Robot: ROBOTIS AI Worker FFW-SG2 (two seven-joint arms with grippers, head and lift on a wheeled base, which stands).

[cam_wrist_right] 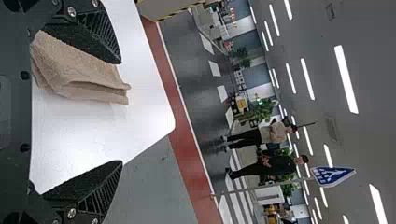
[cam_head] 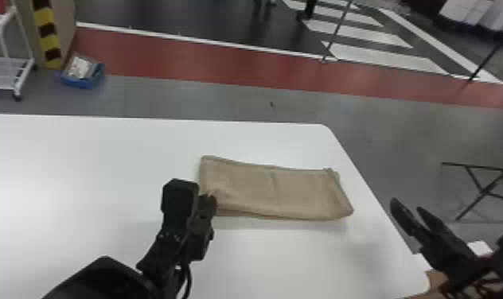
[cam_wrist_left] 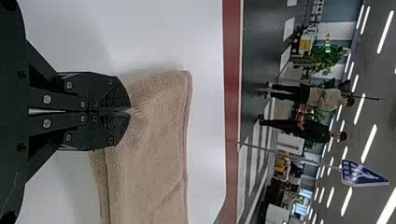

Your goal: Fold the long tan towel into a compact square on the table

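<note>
The tan towel (cam_head: 276, 189) lies folded into a flat rectangle on the white table (cam_head: 103, 167), its long side running left to right. At its left end is my left gripper (cam_head: 211, 199); in the left wrist view the left gripper (cam_wrist_left: 130, 112) is shut on a pinch of the towel (cam_wrist_left: 154, 154). My right gripper (cam_head: 406, 206) stands open beyond the table's right edge, apart from the cloth. In the right wrist view the right gripper (cam_wrist_right: 121, 112) has its fingers wide apart, with the towel's layered end (cam_wrist_right: 88, 79) farther off.
The table's rounded far right corner (cam_head: 324, 127) is beyond the towel. A blue bin (cam_head: 81, 75) and a white rack (cam_head: 8, 59) stand on the floor at the far left. A black folding stand (cam_head: 485, 187) is at the right.
</note>
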